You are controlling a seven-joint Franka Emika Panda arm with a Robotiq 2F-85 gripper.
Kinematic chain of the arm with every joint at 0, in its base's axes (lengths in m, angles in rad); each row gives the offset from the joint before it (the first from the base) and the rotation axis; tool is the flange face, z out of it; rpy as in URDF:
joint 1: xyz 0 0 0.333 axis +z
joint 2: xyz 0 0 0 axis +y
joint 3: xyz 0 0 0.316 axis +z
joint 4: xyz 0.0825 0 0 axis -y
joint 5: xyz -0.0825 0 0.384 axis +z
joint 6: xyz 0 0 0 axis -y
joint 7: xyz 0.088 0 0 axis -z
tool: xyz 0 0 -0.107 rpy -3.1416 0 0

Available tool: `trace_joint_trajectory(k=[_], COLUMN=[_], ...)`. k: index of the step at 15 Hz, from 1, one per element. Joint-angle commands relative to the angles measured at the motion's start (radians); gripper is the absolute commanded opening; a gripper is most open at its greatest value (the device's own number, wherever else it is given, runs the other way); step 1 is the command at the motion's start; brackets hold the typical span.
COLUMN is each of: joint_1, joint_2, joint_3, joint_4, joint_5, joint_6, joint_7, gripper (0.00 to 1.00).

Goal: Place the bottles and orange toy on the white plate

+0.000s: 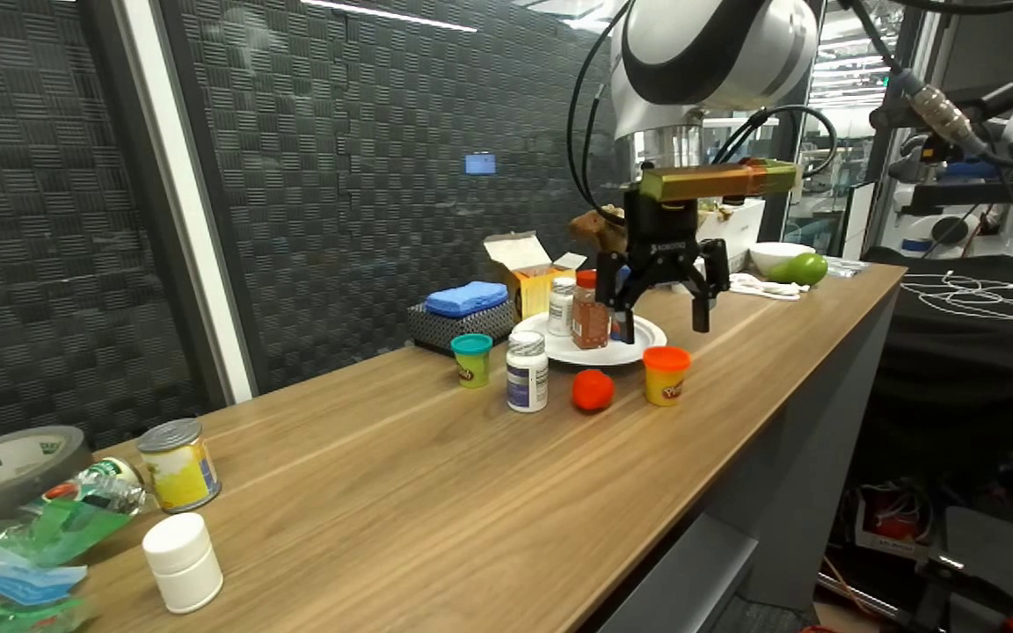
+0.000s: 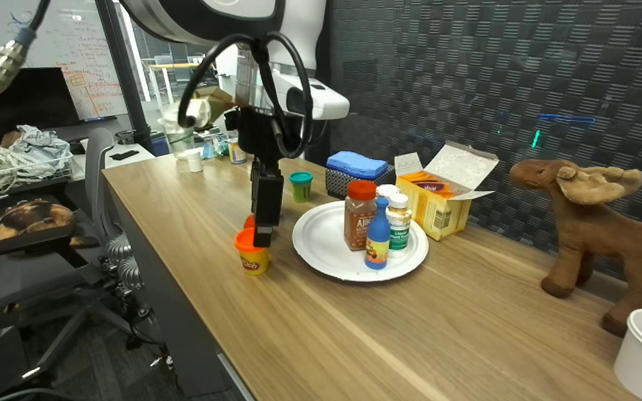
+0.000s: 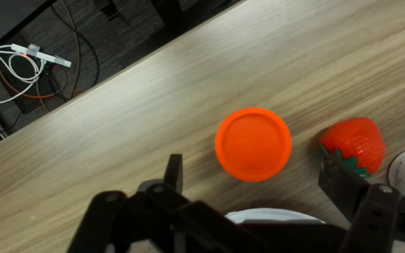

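Probably at least half done, with four bottles (image 2: 377, 240) on the plate (image 1: 559, 350). Still lacks strawberry toy (image 1: 593, 390), off its six o'clock in an exterior view; white bottle (image 1: 527, 378), off eight; perhaps tubs (image 1: 665, 384), off four and nine. Holds nothing, with fingers (image 1: 701, 313) wide apart.

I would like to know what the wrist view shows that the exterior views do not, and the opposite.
Only the wrist view shows the green leaves of the strawberry toy. Only the exterior views show the blue bottle, the yellow box and brown plush animal. All share the toy (a sliver in an exterior view), the orange-lidded tub, the white plate and the open gripper.
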Motion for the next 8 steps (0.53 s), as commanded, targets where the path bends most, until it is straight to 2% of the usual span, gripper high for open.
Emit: trace_joint_trajectory(k=[1,8], joint_1=[0.0,0.002], joint_2=[-0.013,-0.01], joint_3=[0.008,0.015], joint_4=[-0.021,-0.053], joint_5=[0.031,0.025], joint_6=[-0.009,0.001], joint_7=[-0.051,-0.093], gripper=[1.0,1.0])
